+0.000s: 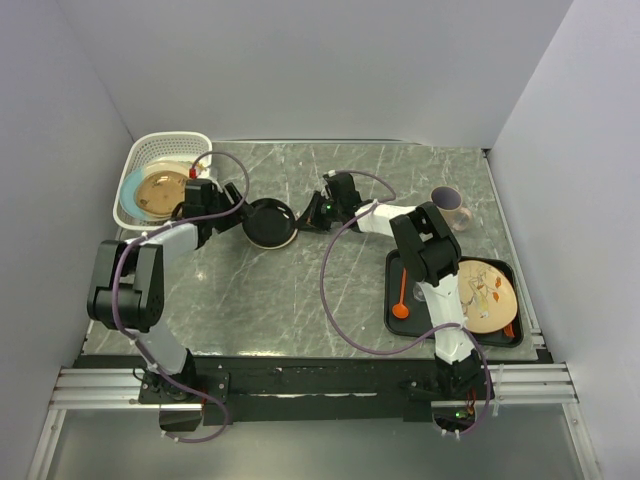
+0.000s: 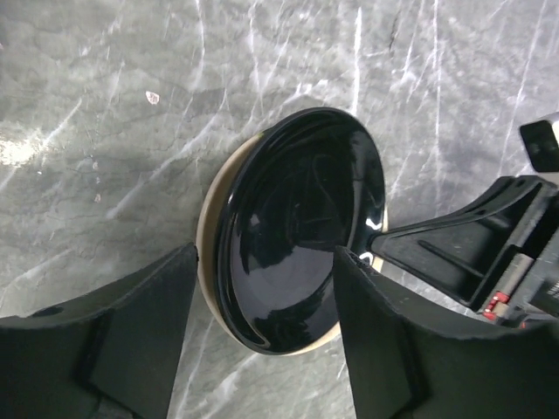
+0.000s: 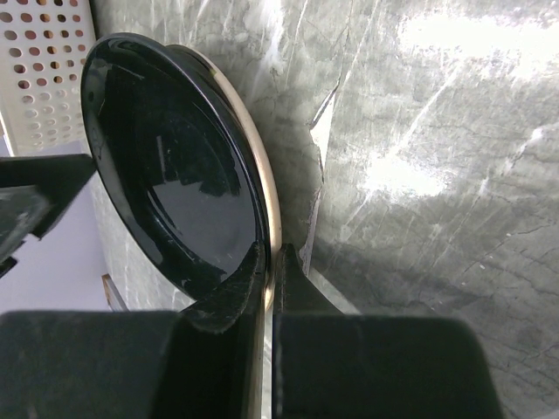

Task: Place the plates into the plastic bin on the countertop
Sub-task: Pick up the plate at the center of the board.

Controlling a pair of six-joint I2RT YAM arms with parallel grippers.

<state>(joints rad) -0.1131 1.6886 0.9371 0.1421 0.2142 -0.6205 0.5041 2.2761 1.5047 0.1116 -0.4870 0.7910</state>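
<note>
The plate lies between both claws, its right rim clamped in the right gripper and its left edge between the left gripper's spread jaws. The plastic bin, holding stacked plates, lies just left of the left gripper. A mug stands well right of the right one.

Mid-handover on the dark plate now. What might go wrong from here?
1. The right gripper pinches only the dark plate's glossy rim, and the plate is tilted; it may slip or swing before the other arm has it.
2. The left gripper, open astride the plate, sits across the plate from the right one's finger; closing may knock the plate askew.
3. The bin already holds plates; a hard drop might chip them.
</note>
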